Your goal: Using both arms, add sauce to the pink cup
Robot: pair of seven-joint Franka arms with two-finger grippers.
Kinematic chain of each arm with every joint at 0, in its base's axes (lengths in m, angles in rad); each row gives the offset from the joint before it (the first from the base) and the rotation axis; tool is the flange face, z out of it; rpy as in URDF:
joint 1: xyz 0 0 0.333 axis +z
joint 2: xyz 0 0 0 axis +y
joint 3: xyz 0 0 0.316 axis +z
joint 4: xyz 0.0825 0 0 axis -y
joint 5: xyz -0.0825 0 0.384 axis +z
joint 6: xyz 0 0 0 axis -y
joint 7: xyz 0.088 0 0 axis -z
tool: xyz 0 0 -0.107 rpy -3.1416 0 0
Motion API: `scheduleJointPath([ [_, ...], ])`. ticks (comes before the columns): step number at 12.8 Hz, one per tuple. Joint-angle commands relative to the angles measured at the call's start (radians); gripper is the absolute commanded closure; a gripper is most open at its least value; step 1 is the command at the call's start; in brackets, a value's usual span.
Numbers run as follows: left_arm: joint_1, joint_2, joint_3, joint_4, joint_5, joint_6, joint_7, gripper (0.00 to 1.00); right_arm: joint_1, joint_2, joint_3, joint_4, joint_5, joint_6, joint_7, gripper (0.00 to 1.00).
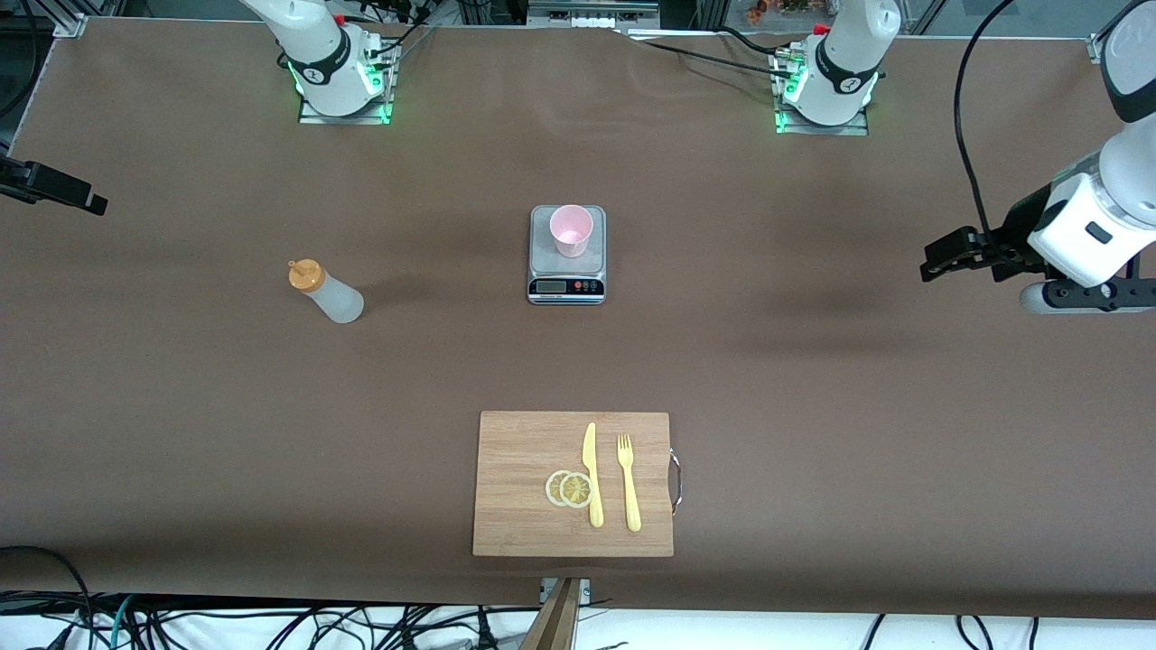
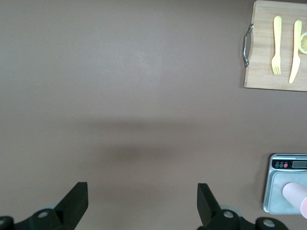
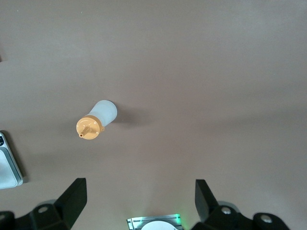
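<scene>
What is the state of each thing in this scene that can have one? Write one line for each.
sauce bottle: upright on the table, orange cap on, untouched.
pink cup: upright on the scale, mouth open.
scale: flat on the table, bearing the cup.
knife: lying flat on the cutting board.
fork: lying flat beside the knife.
left gripper: open, holding nothing.
right gripper: open, holding nothing.

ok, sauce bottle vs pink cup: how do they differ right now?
The sauce bottle stands directly on the table toward the right arm's end; the pink cup sits on the grey scale mid-table. The bottle is translucent whitish with an orange cap on; the cup is pale pink and open at the rim. The bottle looks taller than the cup. Both stand upright and untouched by either gripper.
</scene>
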State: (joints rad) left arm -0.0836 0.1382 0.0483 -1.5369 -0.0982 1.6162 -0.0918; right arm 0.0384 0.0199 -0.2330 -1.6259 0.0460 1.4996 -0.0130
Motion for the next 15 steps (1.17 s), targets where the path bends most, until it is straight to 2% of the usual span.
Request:
scheduleJointPath([
  [1, -0.004, 0.004, 0.025, 0.012, 0.000, -0.030, 0.040, 0.00, -0.006, -0.001, -0.002, 0.012, 0.015, -0.018, -0.012, 0.00],
  [15, 0.007, 0.038, 0.033, 0.011, 0.035, -0.032, 0.121, 0.00, -0.015, 0.005, -0.008, 0.009, 0.017, -0.021, -0.013, 0.00],
])
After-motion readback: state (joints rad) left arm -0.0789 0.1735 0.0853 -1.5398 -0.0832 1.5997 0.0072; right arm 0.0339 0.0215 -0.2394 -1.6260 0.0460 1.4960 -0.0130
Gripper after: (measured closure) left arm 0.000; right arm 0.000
